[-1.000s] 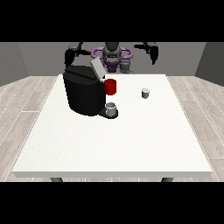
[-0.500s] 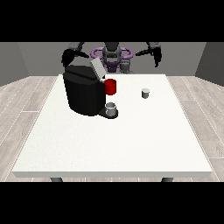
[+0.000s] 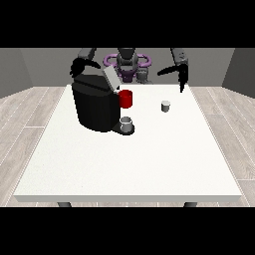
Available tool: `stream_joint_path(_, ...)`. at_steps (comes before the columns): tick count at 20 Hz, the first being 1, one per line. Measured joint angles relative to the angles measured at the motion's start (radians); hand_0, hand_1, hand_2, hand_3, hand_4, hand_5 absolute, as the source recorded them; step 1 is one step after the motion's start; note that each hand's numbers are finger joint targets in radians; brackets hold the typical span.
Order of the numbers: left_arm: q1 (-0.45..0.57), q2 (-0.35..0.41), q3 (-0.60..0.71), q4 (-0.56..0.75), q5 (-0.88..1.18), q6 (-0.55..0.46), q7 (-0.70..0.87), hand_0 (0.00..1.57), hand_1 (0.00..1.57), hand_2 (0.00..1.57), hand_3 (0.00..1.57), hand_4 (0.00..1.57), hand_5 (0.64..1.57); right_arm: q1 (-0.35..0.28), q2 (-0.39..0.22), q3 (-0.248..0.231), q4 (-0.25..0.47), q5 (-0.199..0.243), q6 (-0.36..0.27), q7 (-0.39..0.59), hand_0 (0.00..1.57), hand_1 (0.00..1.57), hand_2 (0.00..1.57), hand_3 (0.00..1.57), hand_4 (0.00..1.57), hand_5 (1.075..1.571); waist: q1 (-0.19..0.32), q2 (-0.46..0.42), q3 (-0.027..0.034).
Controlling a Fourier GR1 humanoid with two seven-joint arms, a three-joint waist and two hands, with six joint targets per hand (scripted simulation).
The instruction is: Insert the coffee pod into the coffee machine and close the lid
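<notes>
A black coffee machine [image 3: 94, 104] stands on the white table [image 3: 129, 154] at the view's left, its grey lid [image 3: 110, 78] tilted up and a red part [image 3: 126, 98] on its front. A small grey coffee pod [image 3: 166, 105] sits upright on the table to the machine's right. The hand at the view's right [image 3: 180, 73] hovers above and behind the pod, fingers pointing down, holding nothing. The hand at the view's left [image 3: 77, 67] hangs behind the machine's top, partly hidden.
A grey cup [image 3: 127, 123] rests on the machine's drip base. The robot's torso [image 3: 127, 64] is behind the far table edge. Bare table surface stretches from the pod toward the near edge.
The hand at the view's right has come down and forward toward the pod. The hand at the view's left has shifted little.
</notes>
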Motion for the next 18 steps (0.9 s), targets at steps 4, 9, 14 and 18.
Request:
stream_joint_path(4, -0.083, 0.041, 0.030, 0.101, -0.008, -0.020, 0.015, 0.00, 0.00, 0.00, 0.00, 0.00, 1.571, -0.057, 0.001, -0.001, 0.017, 0.007, -0.012, 0.014, 0.00, 0.00, 0.00, 0.00, 0.36, 1.571, -0.006, 0.043, -0.0003)
stream_joint_path(9, -0.132, 0.055, 0.042, 0.246, -0.053, -0.005, -0.040, 0.00, 0.00, 0.00, 0.00, 0.00, 1.571, -0.082, -0.006, 0.008, 0.018, 0.018, -0.015, 0.053, 0.00, 0.00, 0.00, 0.00, 0.37, 1.571, -0.026, 0.077, -0.0002)
stream_joint_path(14, -0.173, 0.053, 0.008, 0.322, -0.120, 0.011, -0.049, 0.00, 0.00, 0.11, 0.00, 0.00, 1.571, -0.113, -0.019, -0.016, 0.087, 0.027, -0.025, 0.042, 0.00, 0.00, 0.00, 0.00, 0.42, 1.571, -0.013, 0.084, -0.0002)
stream_joint_path(18, -0.202, 0.048, -0.019, 0.374, -0.175, 0.023, -0.056, 0.10, 0.10, 0.50, 0.00, 0.00, 1.571, -0.133, -0.018, -0.019, 0.133, 0.041, -0.038, 0.040, 0.00, 0.00, 0.00, 0.00, 0.41, 1.571, -0.006, 0.080, 0.0000)
